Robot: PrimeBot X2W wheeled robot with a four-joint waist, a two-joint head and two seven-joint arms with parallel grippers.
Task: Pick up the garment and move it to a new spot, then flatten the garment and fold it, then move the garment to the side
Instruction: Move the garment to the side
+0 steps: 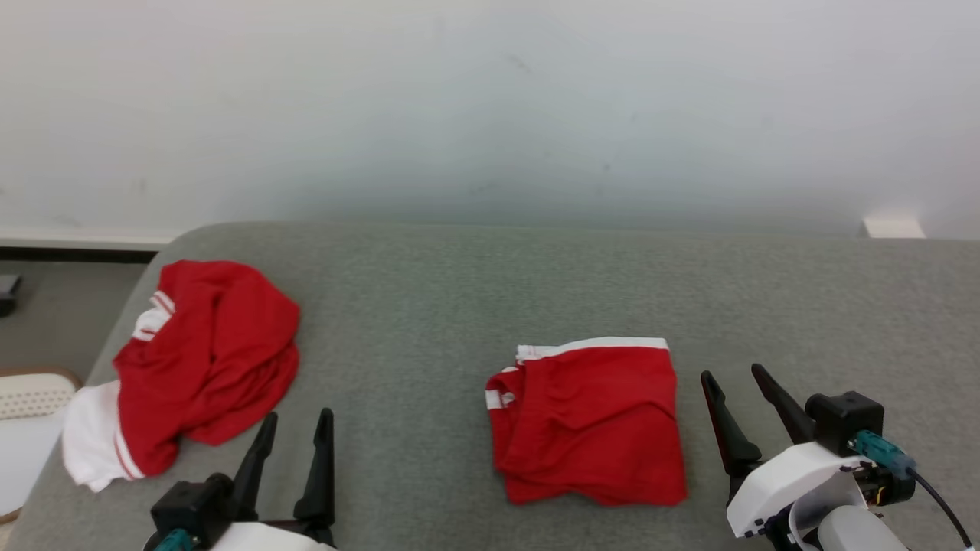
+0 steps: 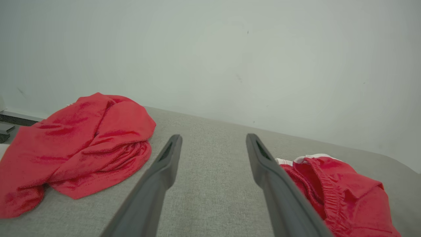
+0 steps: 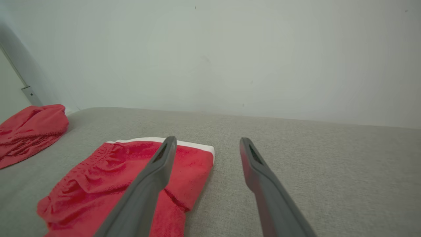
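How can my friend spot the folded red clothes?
On the grey padded surface, look by the right gripper. The folded red garment lies flat and square, white band along its far edge, unlike the crumpled red-and-white heap at the left.

Partly seen: folded garment (image 2: 345, 194), one side hidden behind one of the fingers (image 2: 279, 191) of the left gripper (image 2: 213, 136) and cut by the left wrist view's bottom edge; crumpled garment (image 3: 29, 131), cut by the right wrist view's left edge; pale perforated object (image 1: 31, 394), cut by the head view's left edge, unidentifiable.
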